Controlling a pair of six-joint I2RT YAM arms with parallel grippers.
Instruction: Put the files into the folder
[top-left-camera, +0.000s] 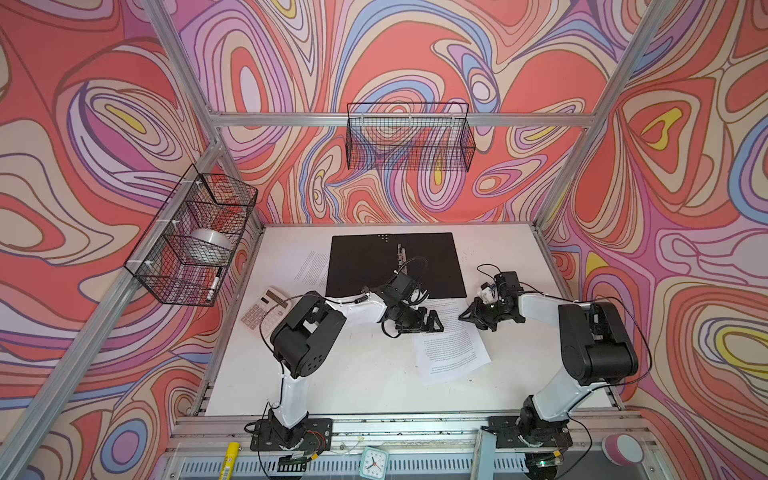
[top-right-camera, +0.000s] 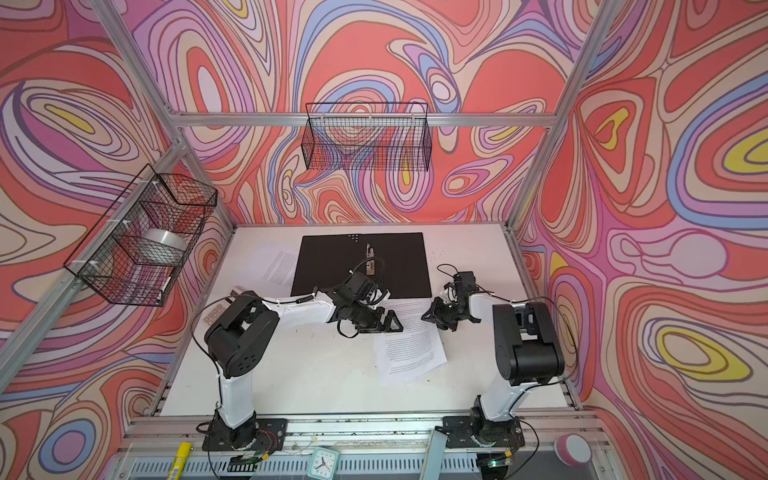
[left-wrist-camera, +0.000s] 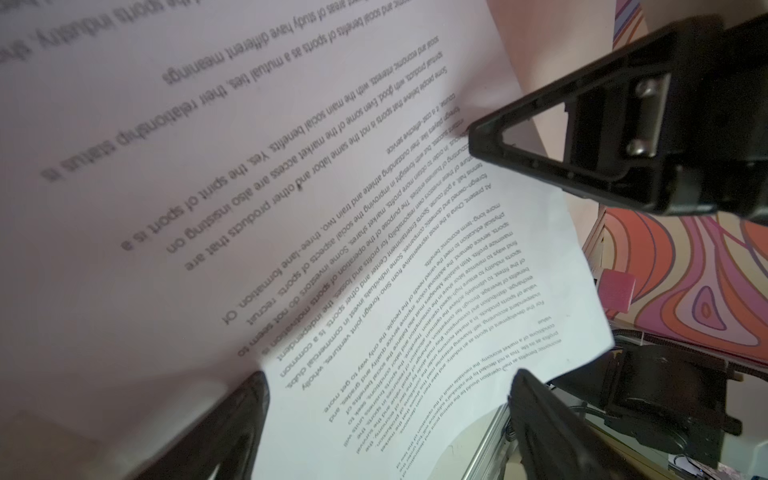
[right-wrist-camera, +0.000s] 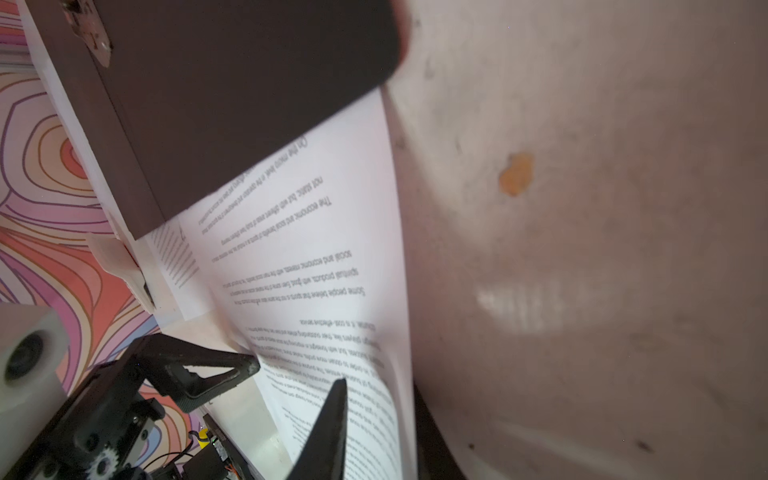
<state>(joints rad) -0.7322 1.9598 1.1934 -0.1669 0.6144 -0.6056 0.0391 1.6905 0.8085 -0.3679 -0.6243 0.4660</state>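
**Top views.** You will find the folder (top-left-camera: 374, 266) (top-right-camera: 332, 266) lying open, black inside up, at the far middle of the table (top-left-camera: 353, 382). The files (top-left-camera: 451, 349) (top-right-camera: 409, 353) lie in a loose stack that touches the folder's near right edge. One more sheet (top-left-camera: 307, 266) lies at the folder's left side. The left gripper (top-left-camera: 436, 322) stands at the stack's left edge and the right gripper (top-left-camera: 463, 316) at its right edge.

**Left wrist view.** The left gripper (left-wrist-camera: 386, 374) has its jaws wide apart over the files (left-wrist-camera: 291, 166) and clamps nothing. The right gripper (left-wrist-camera: 476, 135) meets the sheet edge.

**Right wrist view.** The right gripper (right-wrist-camera: 376, 386) has its jaws drawn close, with the curled edge of the top sheet of the files (right-wrist-camera: 311, 249) between them. The folder (right-wrist-camera: 228, 104) overlaps the stack's far end.
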